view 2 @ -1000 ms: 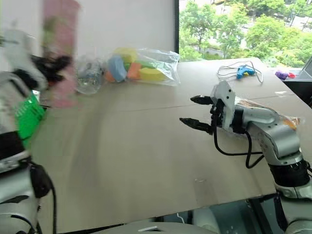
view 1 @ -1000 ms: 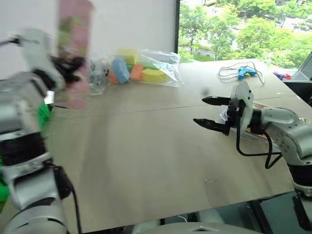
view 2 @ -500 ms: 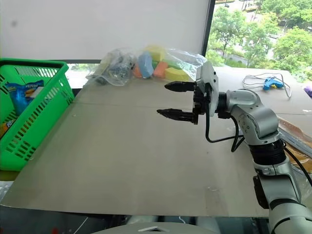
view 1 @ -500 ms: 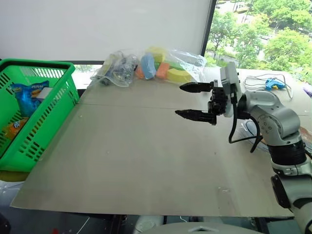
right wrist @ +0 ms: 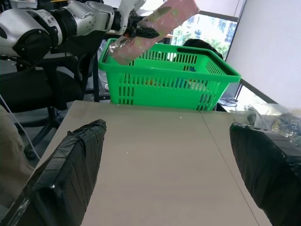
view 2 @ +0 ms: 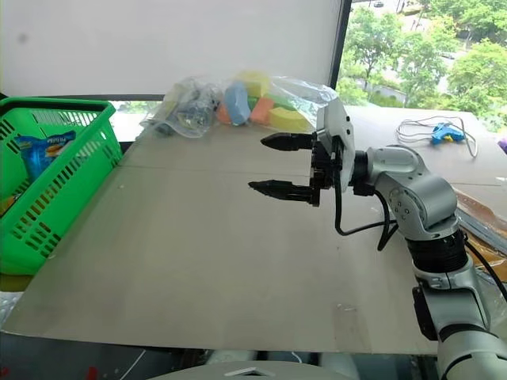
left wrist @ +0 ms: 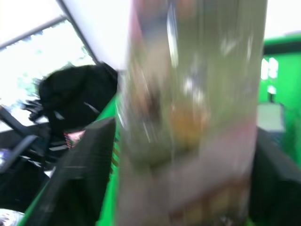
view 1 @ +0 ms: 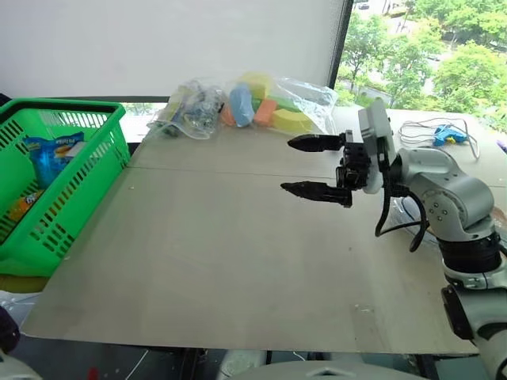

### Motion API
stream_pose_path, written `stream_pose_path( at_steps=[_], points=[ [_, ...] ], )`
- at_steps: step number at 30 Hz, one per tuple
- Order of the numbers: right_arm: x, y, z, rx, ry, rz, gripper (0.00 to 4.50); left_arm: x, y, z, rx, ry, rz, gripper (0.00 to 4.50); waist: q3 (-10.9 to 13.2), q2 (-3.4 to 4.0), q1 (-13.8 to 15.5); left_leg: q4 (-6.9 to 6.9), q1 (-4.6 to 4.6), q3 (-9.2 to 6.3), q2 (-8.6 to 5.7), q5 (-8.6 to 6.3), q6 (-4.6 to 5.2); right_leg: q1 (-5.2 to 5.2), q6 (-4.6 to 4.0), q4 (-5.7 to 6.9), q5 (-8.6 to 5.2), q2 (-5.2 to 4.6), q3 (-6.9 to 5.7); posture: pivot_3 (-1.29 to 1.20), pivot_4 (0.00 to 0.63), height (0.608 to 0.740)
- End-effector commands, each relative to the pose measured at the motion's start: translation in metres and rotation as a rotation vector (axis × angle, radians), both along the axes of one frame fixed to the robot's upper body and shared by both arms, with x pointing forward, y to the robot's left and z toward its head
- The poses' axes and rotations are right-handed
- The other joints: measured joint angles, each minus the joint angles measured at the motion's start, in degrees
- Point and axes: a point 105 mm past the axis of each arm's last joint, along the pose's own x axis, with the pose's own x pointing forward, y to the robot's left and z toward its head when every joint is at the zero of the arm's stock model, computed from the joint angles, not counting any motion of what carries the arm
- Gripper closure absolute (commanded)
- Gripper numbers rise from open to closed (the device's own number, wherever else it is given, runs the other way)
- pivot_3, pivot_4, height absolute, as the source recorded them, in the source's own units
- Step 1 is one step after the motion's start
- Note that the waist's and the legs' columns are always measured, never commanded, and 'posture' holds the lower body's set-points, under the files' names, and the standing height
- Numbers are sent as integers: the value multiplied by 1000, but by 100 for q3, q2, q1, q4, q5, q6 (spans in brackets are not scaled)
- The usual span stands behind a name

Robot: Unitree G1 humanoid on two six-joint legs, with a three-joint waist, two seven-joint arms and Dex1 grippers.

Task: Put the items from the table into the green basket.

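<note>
One wrist view: pink box (right wrist: pixel 155 23) over green basket (right wrist: pixel 164 82), left jaws' grip unclear, right jaws apart

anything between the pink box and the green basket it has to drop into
Nothing visible. The pink box, at the left tool, hangs tilted right over the green basket's open top, with only air beneath it.
</note>
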Motion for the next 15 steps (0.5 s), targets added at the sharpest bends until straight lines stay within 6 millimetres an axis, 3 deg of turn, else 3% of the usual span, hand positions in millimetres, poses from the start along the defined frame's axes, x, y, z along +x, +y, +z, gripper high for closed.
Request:
stream_pose_path(
  at_steps=[1,6,9,11,13,15],
  points=[
    [1,-9,11,30,-45,-25,0,-4,-3,45,92,-171,37,615,-2,-2,3,1,0,-2,0,0,0,0,0,2,0,0,-2,253,0,740],
    [6,-14,8,20,-40,-49,0,24,-47,58,84,-281,-153,615,-9,5,31,2,2,-4,-2,1,-2,5,0,5,0,-4,-6,255,0,740],
    [12,-23,1,-12,-35,-105,0,47,-104,49,-3,-281,-384,615,-16,6,37,7,1,-10,-4,4,-5,7,-1,12,0,-8,1,257,0,740],
    [27,-39,-14,-64,-13,-248,0,55,-165,37,-98,-279,-607,615,-23,4,29,10,0,-12,-8,4,-5,9,0,13,1,-15,7,252,0,740],
    [36,-58,-30,-129,-11,-363,0,53,-219,11,-176,-211,-788,353,-25,1,13,14,-2,-7,-8,4,-4,9,0,12,1,-17,17,237,0,740],
    [37,-71,-41,-169,-6,-425,0,47,-249,-16,-228,-128,-871,27,-27,3,-4,14,-2,2,-8,1,0,7,1,6,1,-17,29,218,0,740]
  ],
)
